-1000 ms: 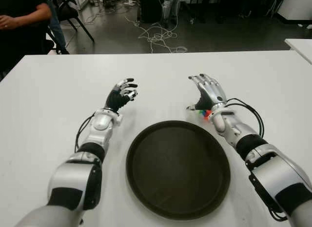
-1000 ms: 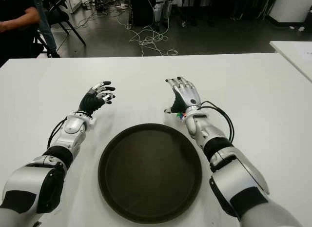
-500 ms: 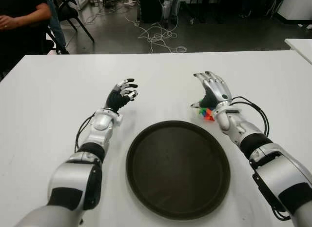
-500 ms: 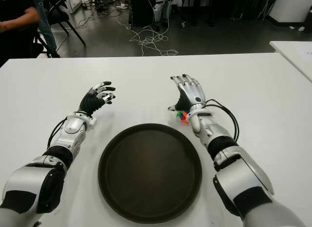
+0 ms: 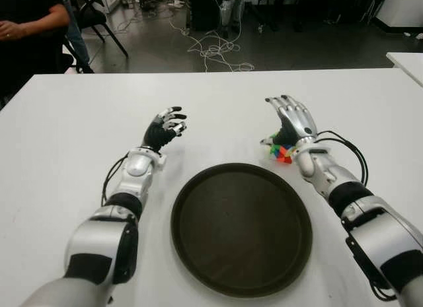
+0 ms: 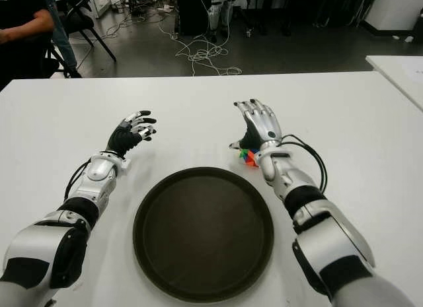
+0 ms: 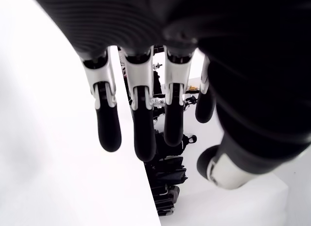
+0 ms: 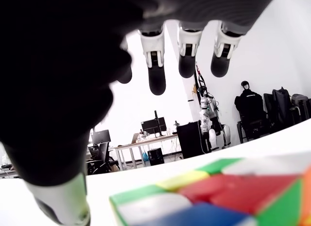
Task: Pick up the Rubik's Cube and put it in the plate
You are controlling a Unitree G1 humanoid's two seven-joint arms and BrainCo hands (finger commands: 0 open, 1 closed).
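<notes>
Multicoloured cube (image 5: 281, 152) sits on the table (image 5: 59, 135), just beyond the plate's (image 5: 241, 228) far rim. We find the right hand (image 5: 291, 121) spread above it, nothing grasped; left hand (image 5: 165, 127) half-curled, idle.

A robotics lab or workshop: beyond the far edge of the white table (image 5: 218, 89), loose cables (image 5: 213, 51) sprawl across a dark concrete floor (image 5: 158, 46), with chairs (image 5: 92, 16) far left (a person (image 5: 26, 30) sits there).

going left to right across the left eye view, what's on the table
left hand → plate → cube → right hand, open just above the cube
</notes>
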